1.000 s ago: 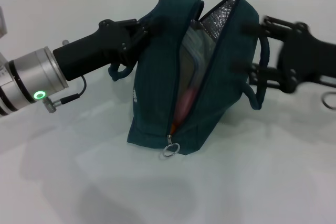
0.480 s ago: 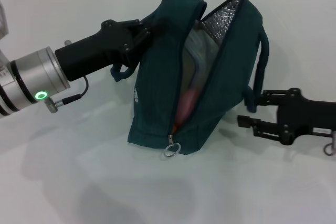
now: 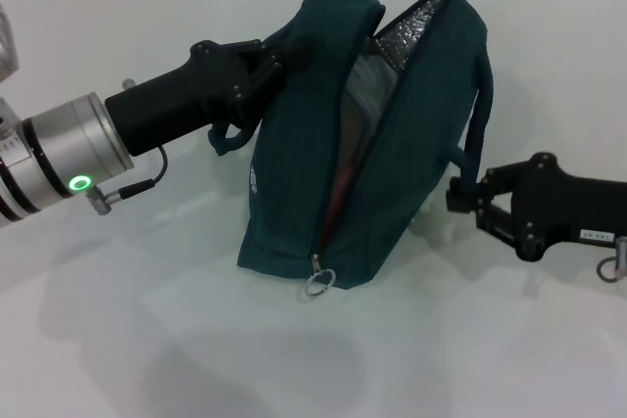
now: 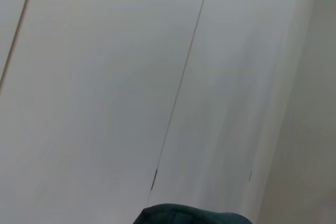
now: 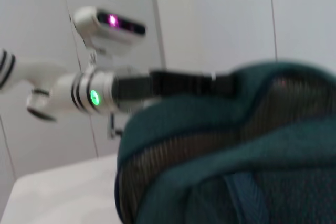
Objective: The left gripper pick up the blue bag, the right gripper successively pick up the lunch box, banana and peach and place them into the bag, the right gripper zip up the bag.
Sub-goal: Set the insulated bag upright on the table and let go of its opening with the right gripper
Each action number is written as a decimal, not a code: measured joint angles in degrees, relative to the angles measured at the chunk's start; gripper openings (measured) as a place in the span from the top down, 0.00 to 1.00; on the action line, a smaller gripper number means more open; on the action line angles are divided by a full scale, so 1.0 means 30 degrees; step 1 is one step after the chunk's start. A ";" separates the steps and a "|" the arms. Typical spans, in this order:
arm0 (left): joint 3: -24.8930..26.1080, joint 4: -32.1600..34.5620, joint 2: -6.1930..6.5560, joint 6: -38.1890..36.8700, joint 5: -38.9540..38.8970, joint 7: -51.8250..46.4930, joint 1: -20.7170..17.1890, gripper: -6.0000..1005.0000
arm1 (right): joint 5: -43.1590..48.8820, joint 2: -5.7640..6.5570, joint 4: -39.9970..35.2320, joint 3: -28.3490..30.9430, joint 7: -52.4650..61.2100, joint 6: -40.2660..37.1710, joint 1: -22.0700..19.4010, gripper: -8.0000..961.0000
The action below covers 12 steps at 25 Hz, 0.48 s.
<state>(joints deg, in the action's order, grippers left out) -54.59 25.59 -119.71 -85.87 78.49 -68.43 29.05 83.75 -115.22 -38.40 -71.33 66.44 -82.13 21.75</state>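
Note:
The blue bag (image 3: 294, 193) stands tilted on the white table, its top open and silver lining showing. My left gripper (image 3: 263, 64) is shut on the bag's upper left edge above a loop handle and holds it up. The zipper's ring pull (image 3: 316, 283) hangs at the bag's low front end. Inside I see the clear lunch box (image 3: 361, 80) and a pink patch of the peach (image 3: 340, 193); the banana is hidden. My right gripper (image 3: 468, 205) is closing, low by the bag's right side, at the foot of the right handle (image 3: 480, 115). The bag fills the lower right of the right wrist view (image 5: 236, 171).
The white table (image 3: 147, 340) spreads in front of and around the bag. A pale wall stands behind it. The left wrist view shows only wall panels and a sliver of the bag (image 4: 189, 214). The right wrist view shows my left arm (image 5: 94, 95) beyond the bag.
My right gripper has dropped from beside the bag's upper right, then moved in toward the bag's right side. The bag's opening has narrowed a little. My left gripper holds still.

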 joint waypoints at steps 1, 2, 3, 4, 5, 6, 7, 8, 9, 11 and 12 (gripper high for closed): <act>0.0002 -0.0051 0.0000 -0.0001 -0.0002 0.0076 0.0000 0.96 | -0.0499 0.0000 0.0082 0.0047 -0.0563 -0.0254 -0.0146 0.79; 0.0018 -0.0170 0.0002 -0.0003 -0.0024 0.0187 0.0005 0.96 | -0.1123 0.0008 0.0205 0.0140 -0.1208 -0.0618 -0.0320 0.82; 0.0023 -0.0329 0.0002 -0.0003 -0.0072 0.0335 0.0016 0.96 | -0.1521 0.0008 0.0374 0.0304 -0.1621 -0.0932 -0.0413 0.84; 0.0026 -0.0553 0.0002 -0.0005 -0.0220 0.0537 0.0033 0.96 | -0.2214 0.0016 0.0676 0.0615 -0.2426 -0.1535 -0.0584 0.87; 0.0023 -0.0814 0.0002 -0.0010 -0.0449 0.0789 0.0037 0.96 | -0.2915 0.0027 0.1126 0.1147 -0.3285 -0.2295 -0.0706 0.89; 0.0008 -0.1160 -0.0004 -0.0058 -0.0865 0.1117 0.0011 0.96 | -0.3375 0.0027 0.1567 0.1628 -0.3872 -0.2860 -0.0766 0.92; -0.0004 -0.1545 -0.0013 -0.0177 -0.1273 0.1522 -0.0027 0.96 | -0.3863 0.0031 0.2134 0.2316 -0.4411 -0.3446 -0.0790 0.92; -0.0017 -0.1947 -0.0029 -0.0338 -0.1665 0.1958 -0.0068 0.96 | -0.4088 0.0048 0.2482 0.2799 -0.4643 -0.3752 -0.0762 0.92; -0.0028 -0.2505 -0.0039 -0.0673 -0.2089 0.2745 -0.0082 0.96 | -0.4270 0.0105 0.2816 0.3363 -0.4725 -0.4002 -0.0701 0.92; -0.0045 -0.3546 -0.0077 -0.1478 -0.2645 0.4365 -0.0090 0.96 | -0.4265 0.0353 0.2933 0.3702 -0.4292 -0.4276 -0.0580 0.92; -0.0045 -0.4098 -0.0101 -0.1976 -0.2873 0.5279 -0.0090 0.96 | -0.4265 0.0353 0.2933 0.3702 -0.4292 -0.4276 -0.0580 0.92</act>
<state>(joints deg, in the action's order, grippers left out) -54.72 13.30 -120.01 -91.79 69.87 -52.59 28.78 70.96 -114.16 -29.60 -60.22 53.57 -94.96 20.01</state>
